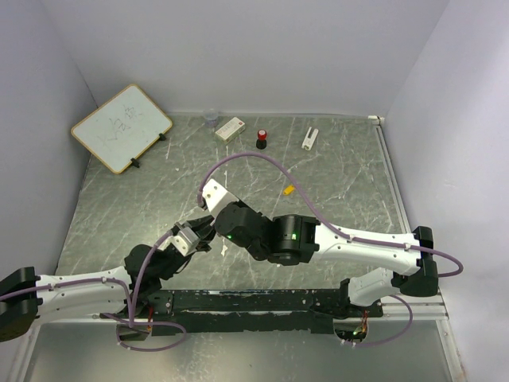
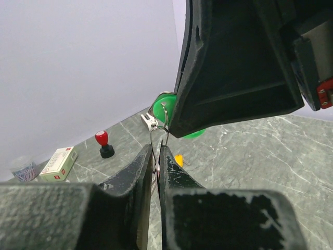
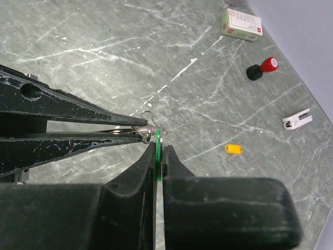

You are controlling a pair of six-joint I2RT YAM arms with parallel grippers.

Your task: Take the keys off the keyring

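Note:
Both grippers meet high over the middle of the table. My right gripper (image 3: 158,149) is shut on the green key (image 3: 157,141), pinching its flat head edge-on. The thin silvery keyring (image 3: 150,128) hangs from that key. My left gripper (image 2: 155,149) is shut on the keyring (image 2: 162,112), with the ring's wire running down between its fingertips. In the left wrist view the green key (image 2: 196,134) peeks out from behind the right gripper's finger (image 2: 234,62). The yellow-orange key (image 3: 233,149) lies loose on the table, off the ring, and shows in the top view (image 1: 289,191).
Along the far edge stand a red-capped black knob (image 1: 262,139), a white box (image 1: 230,128), a white block (image 1: 310,138) and a small clear cup (image 1: 211,118). A whiteboard (image 1: 121,127) leans at the far left. Walls close in three sides.

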